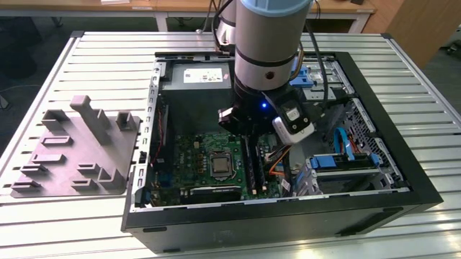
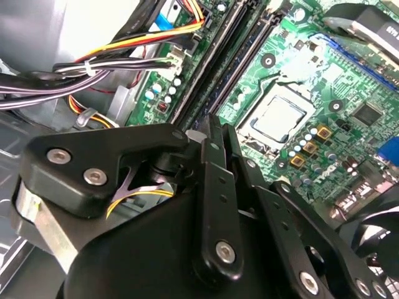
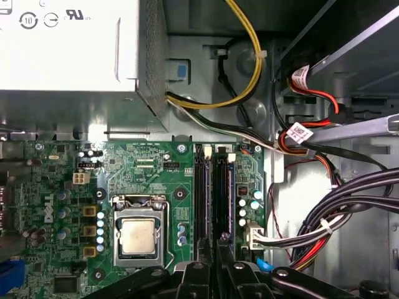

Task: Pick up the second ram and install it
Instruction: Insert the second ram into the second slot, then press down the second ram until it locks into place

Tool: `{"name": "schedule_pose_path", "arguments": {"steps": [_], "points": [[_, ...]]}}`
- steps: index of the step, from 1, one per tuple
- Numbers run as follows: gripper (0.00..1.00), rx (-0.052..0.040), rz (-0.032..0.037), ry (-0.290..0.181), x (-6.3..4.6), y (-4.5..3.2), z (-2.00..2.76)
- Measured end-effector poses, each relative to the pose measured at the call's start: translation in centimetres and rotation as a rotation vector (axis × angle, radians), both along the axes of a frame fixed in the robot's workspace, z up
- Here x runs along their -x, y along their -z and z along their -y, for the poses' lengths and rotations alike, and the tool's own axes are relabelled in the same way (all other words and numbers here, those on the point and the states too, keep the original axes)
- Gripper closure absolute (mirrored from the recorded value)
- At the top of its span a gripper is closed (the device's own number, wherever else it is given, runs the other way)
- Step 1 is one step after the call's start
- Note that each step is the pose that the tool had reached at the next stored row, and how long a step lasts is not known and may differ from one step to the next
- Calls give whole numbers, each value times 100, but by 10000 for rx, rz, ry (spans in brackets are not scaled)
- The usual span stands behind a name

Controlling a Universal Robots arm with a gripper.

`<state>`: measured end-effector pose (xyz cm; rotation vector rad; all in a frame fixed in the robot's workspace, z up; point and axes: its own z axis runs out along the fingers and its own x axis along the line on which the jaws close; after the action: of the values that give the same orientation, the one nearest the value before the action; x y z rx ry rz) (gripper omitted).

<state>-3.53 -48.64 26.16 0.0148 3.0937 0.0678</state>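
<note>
One open computer case (image 1: 403, 183) sits on the slatted tabletop (image 1: 439, 108), arm reaching inside over the motherboard (image 3: 156, 180). Install step, judging by pose: pincer (image 3: 217, 249) looks closed on the second ram (image 3: 222, 199), standing in its slot beside a seated stick (image 3: 199, 199). Next needs straight, even downward pressure.

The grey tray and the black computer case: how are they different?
The grey tray is pale, flat with upright posts; the computer case is black, bigger and a deep open box. The case holds a green motherboard, with the arm reaching in; the tray lies apart on the exterior view's left. Both rest on the slatted table.
</note>
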Motion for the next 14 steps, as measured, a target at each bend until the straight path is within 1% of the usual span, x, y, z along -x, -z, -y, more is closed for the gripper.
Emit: {"name": "schedule_pose_path", "arguments": {"steps": [14], "points": [[81, 3, -1, 0, 0, -40, 0]]}}
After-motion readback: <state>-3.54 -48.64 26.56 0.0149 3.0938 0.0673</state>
